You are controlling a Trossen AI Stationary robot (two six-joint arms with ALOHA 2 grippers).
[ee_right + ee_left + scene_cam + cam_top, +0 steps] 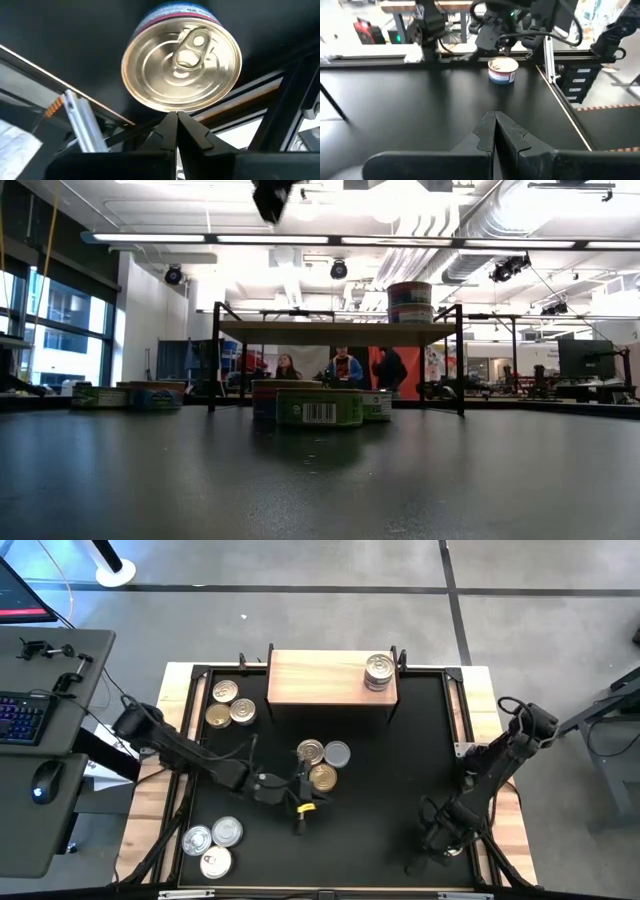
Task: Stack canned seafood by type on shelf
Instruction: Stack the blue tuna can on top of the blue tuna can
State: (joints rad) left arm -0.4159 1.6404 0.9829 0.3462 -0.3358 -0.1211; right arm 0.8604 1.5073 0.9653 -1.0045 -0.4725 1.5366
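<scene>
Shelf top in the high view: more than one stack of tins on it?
No. The shelf carries a single stack of tins near its right end; the rest of its pale wood top is bare.

Nine round tins (322, 777) lie on the black desk (400, 770), in three clusters of three around the left pincer (300, 804). One shelf (320, 680) carries one two-tin stack (379, 671). One gold-topped tin (182, 62) sits just ahead of the right pincer (176, 120).
</scene>
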